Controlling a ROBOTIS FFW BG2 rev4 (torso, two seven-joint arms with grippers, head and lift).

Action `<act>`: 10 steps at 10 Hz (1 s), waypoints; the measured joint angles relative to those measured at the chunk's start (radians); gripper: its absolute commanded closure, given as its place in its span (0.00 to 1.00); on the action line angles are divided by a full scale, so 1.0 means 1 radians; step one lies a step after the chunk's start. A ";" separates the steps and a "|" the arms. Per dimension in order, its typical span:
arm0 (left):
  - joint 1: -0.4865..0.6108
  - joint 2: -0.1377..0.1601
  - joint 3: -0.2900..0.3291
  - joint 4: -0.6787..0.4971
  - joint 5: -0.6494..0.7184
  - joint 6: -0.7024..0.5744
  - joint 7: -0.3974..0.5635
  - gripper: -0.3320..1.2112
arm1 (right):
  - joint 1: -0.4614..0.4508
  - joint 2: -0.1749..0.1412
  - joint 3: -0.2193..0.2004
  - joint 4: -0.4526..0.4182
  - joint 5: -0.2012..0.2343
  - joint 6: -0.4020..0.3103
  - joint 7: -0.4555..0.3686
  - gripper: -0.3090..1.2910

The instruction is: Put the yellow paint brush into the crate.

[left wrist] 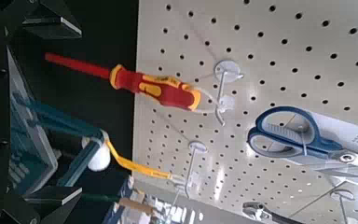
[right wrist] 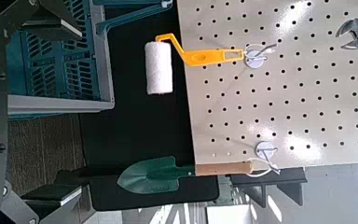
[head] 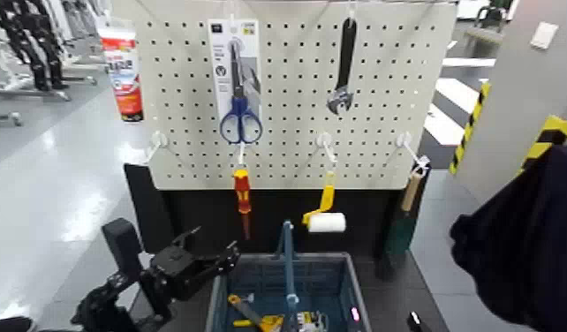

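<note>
The grey-blue lattice crate with an upright blue handle stands below the pegboard, low in the middle of the head view. A slim tool with an orange-yellow tip and a yellow band, apparently the yellow paint brush, lies inside it with other small items. My left gripper is open and empty, just left of the crate's far-left corner and about level with its rim. The left wrist view shows the crate past its spread fingers. My right gripper is open and empty, right of the crate.
The pegboard holds blue scissors, a wrench, a red-and-yellow screwdriver, a yellow-handled white roller and a green trowel. A dark cloth-like mass fills the right side. A yellow-black striped post stands behind it.
</note>
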 measured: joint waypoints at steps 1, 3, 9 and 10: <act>0.028 -0.009 0.021 -0.026 -0.046 -0.012 0.030 0.29 | 0.001 0.000 0.000 -0.001 0.000 0.001 0.000 0.28; 0.087 -0.030 0.057 -0.078 -0.138 -0.050 0.098 0.29 | 0.003 0.002 -0.003 -0.002 0.000 0.000 0.000 0.28; 0.261 -0.089 0.091 -0.112 -0.283 -0.166 0.278 0.29 | 0.012 0.008 -0.011 -0.004 0.009 -0.005 0.000 0.28; 0.284 -0.104 0.095 -0.111 -0.311 -0.186 0.294 0.30 | 0.013 0.008 -0.013 -0.006 0.018 -0.006 0.000 0.28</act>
